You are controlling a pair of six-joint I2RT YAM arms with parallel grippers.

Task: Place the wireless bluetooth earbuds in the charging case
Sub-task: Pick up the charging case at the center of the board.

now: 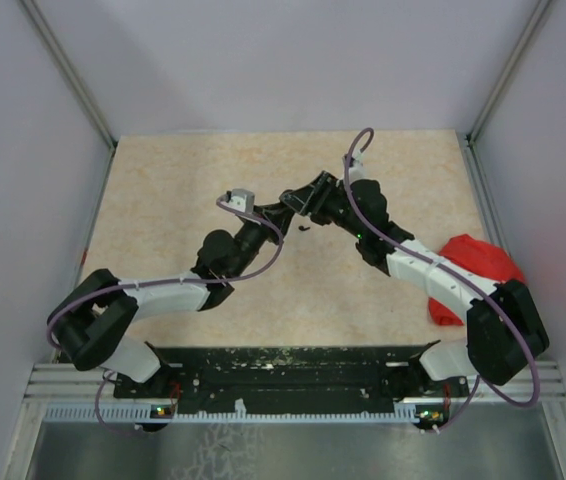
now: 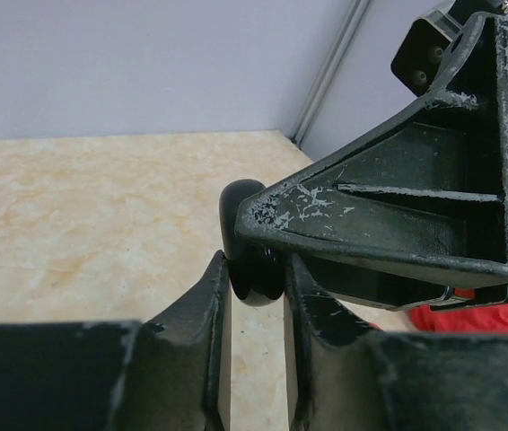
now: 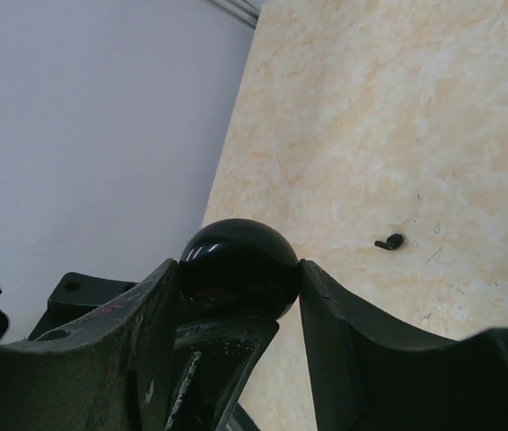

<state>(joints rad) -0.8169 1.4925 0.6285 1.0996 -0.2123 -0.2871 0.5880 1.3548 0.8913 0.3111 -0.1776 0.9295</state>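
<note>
Surface and room: a table top of beige, marbled, matt laminate is enclosed on three sides by plain pale lilac walls. Slim metal posts are set at the back corners. A black mounting rail is fixed along the near edge.

Materials and shapes: the charging case is noted as a round, glossy black shell with window light reflected on its dome. It is held up off the table, mid-table, between the two arms. The right gripper is closed on it, with a finger pressed against each side of the dome. The left gripper is drawn in narrowly on the lower part of the same case, its scuffed black fingers apparently touching both flanks. One earbud, tiny, black and curved, is seen lying loose on the bare table, well apart from the case. A red cloth, crumpled and soft, is lying at the right edge beside the right arm.

Hidden or unclear: much of the case is covered by the fingers of both grippers. Whether its lid is open or closed cannot be made out. The cloth is partly covered by the right arm.
</note>
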